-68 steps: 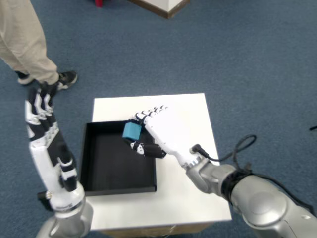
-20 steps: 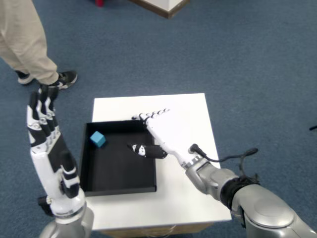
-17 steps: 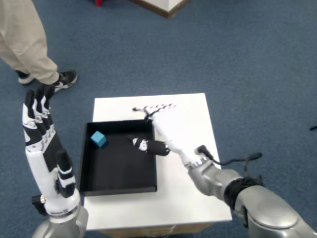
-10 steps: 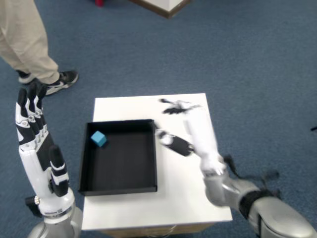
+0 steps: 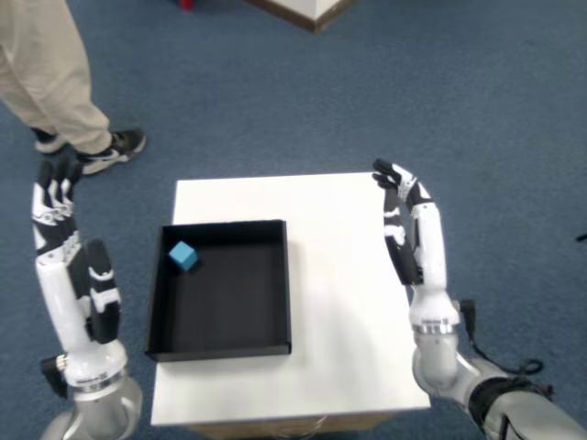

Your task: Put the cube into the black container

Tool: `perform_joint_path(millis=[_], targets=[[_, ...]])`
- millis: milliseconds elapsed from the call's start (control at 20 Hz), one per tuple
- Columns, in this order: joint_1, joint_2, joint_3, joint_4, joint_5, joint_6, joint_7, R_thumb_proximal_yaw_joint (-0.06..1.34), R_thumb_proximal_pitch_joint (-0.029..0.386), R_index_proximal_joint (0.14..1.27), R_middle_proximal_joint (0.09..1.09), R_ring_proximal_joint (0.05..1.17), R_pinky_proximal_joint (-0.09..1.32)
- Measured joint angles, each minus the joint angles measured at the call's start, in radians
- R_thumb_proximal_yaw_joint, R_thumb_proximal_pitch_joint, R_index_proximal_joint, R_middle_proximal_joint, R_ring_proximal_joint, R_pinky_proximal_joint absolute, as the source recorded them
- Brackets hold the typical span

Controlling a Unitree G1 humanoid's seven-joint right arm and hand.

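White table [image 5: 330, 302], blue carpet [image 5: 459, 101], black container [image 5: 158, 295] holding cube [image 5: 182, 256]

The bystander [image 5: 50, 78] is cut off at the top-left edge, only trouser legs and a shoe showing. A red object [image 5: 186, 5] at the top edge is too cropped to identify. The counter [image 5: 339, 302] shows its front edge near the bottom.
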Motion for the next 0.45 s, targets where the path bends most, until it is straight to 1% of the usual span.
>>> perform_joint_path(millis=[200,450], targets=[[0.031,-0.001,-0.007,0.008,0.072,-0.016,0.059,-0.01,0.221,0.33,0.35,0.42,0.4],[0.036,0.017,-0.029,0.016,0.158,-0.016,0.152,-0.02,0.206,0.31,0.33,0.39,0.37]])
